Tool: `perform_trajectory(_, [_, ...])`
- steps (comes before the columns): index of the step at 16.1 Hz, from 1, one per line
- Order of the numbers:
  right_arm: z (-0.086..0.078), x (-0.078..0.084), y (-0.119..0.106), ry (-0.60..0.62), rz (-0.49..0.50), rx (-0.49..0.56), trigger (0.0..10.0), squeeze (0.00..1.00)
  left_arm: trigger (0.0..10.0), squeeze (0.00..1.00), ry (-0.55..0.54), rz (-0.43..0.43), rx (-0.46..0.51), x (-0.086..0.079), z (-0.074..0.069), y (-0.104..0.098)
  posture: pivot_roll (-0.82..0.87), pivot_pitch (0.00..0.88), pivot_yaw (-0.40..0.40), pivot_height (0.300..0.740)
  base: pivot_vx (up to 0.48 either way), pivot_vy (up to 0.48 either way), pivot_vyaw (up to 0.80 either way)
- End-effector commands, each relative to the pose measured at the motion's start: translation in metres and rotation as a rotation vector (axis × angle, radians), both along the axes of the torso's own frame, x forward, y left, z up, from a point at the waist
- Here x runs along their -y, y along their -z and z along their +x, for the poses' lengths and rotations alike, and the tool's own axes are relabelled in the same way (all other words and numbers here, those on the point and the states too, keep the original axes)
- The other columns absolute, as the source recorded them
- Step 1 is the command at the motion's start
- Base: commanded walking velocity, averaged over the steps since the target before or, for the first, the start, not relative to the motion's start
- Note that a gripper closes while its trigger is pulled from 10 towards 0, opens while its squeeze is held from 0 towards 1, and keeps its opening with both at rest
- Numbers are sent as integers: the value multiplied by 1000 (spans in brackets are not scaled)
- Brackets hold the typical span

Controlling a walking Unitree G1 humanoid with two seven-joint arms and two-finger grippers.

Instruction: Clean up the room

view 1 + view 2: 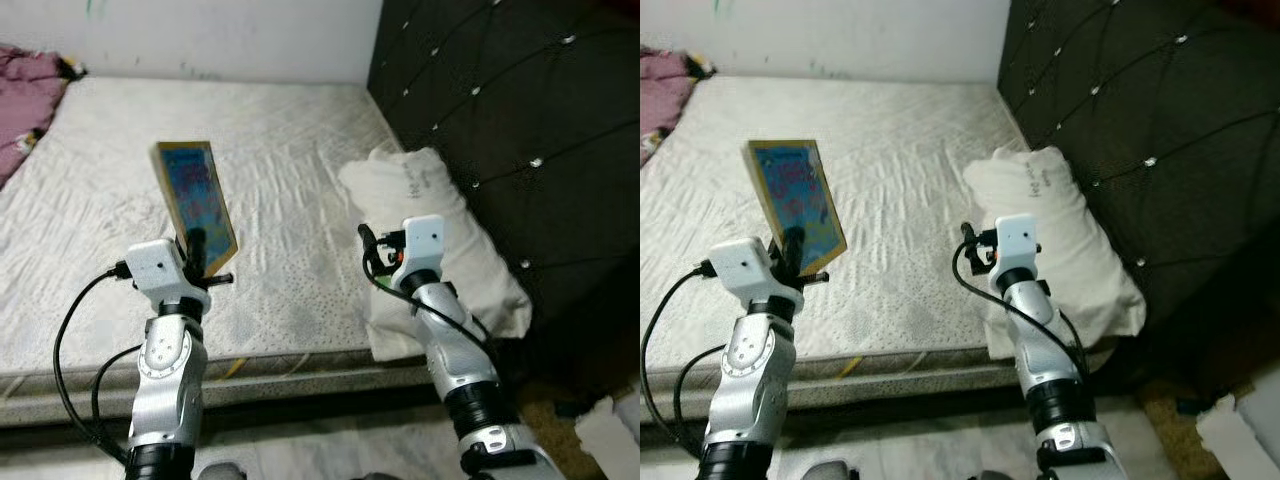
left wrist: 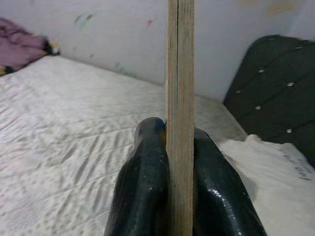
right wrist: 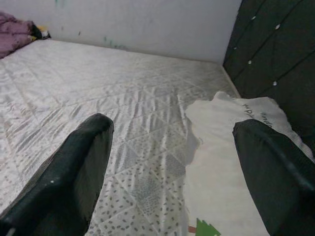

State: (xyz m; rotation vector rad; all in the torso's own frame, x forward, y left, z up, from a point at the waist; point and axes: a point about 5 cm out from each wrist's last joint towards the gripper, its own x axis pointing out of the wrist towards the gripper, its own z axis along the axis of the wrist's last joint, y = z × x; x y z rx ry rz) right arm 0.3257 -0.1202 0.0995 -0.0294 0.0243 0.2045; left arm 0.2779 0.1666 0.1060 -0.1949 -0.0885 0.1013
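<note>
My left gripper (image 1: 197,247) is shut on a thin wooden-framed picture board (image 1: 196,199) with a blue, colourful face, held upright and tilted above the white mattress (image 1: 120,200). In the left wrist view the board's pale wooden edge (image 2: 180,98) stands between the two black fingers (image 2: 145,182). My right gripper (image 3: 172,162) is open, raised over the mattress beside a white pillow (image 1: 440,240). Nothing lies between its fingers (image 3: 74,167).
A dark tufted headboard (image 1: 520,110) rises on the right, behind the pillow. A purple blanket (image 1: 25,95) is bunched at the far left of the bed. A white wall (image 1: 220,35) backs the bed. Pale items (image 1: 612,425) lie on the floor at lower right.
</note>
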Motion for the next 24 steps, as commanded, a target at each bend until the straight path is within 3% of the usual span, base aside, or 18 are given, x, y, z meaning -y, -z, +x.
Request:
perform_trajectory(1, [3,0,-5,-5,-21,19,10000,0,10000,0,8,19,18,3,2,-6,88,0,-69,740,0,0,675])
perform_trajectory(7, [3,0,-4,-5,-31,20,10000,0,10000,0,-1,25,11,3,3,-7,89,0,-70,740,0,0,725])
perform_trajectory(18, [5,1,-5,2,-34,20,10000,0,10000,0,1,0,14,4,5,-8,85,0,-71,740,0,-416,0])
perform_trajectory(24, [5,2,-5,3,-28,18,10000,0,10000,0,28,15,55,6,4,-12,83,0,-73,740,0,-46,0])
